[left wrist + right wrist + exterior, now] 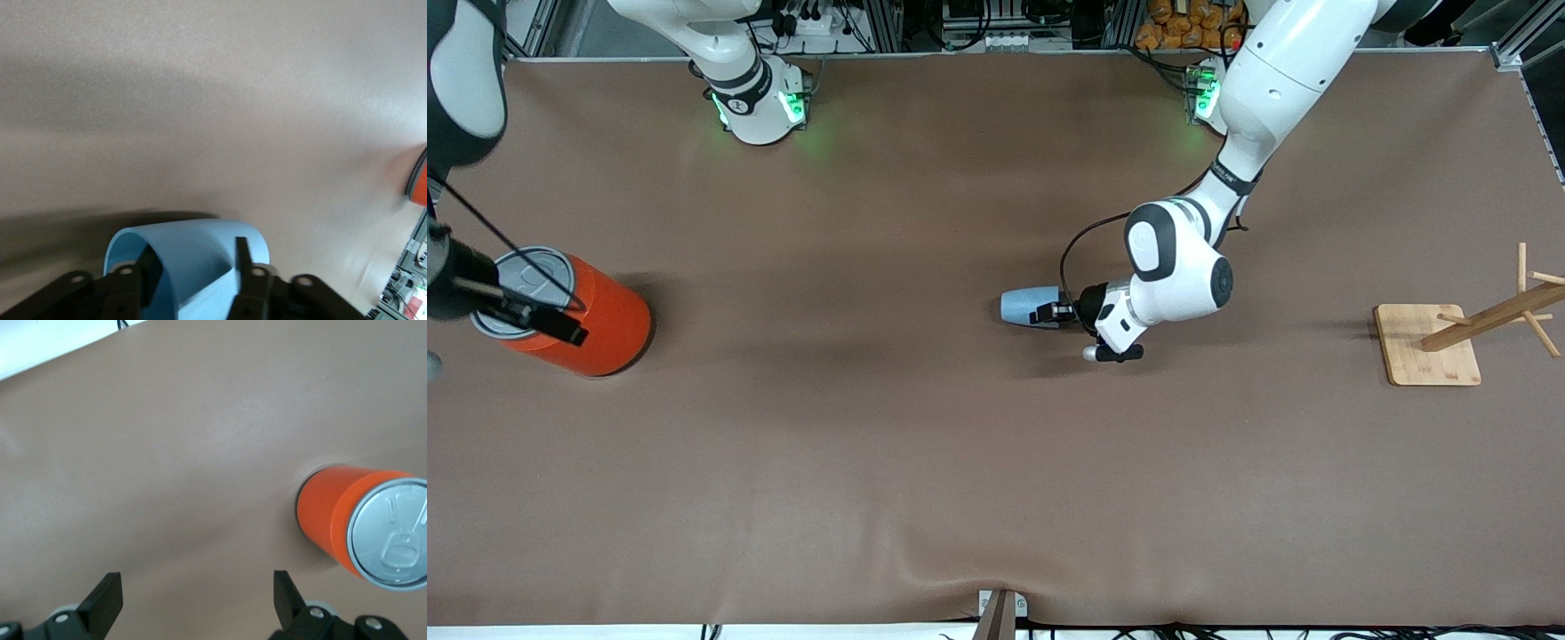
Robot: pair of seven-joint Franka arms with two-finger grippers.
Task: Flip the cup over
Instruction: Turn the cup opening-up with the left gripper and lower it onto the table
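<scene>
Cup (1028,306) lying on its side near table (925,462) centre, mouth toward 3 o'clock. Left gripper (1052,312) closing on cup rim, one finger (149,261) inside, one outside. Right gripper (193,597) spread wide, empty, moving above orange can (591,322) at 9 o'clock.

1. One light blue cup (1027,306) is being shown on the table.
2. One orange can (583,316) with a grey lid is being shown.
3. One wooden rack (1467,331) on a square base is being shown.
4. Two grippers are being shown: the left gripper (1049,312) and the right gripper (197,600).
</scene>
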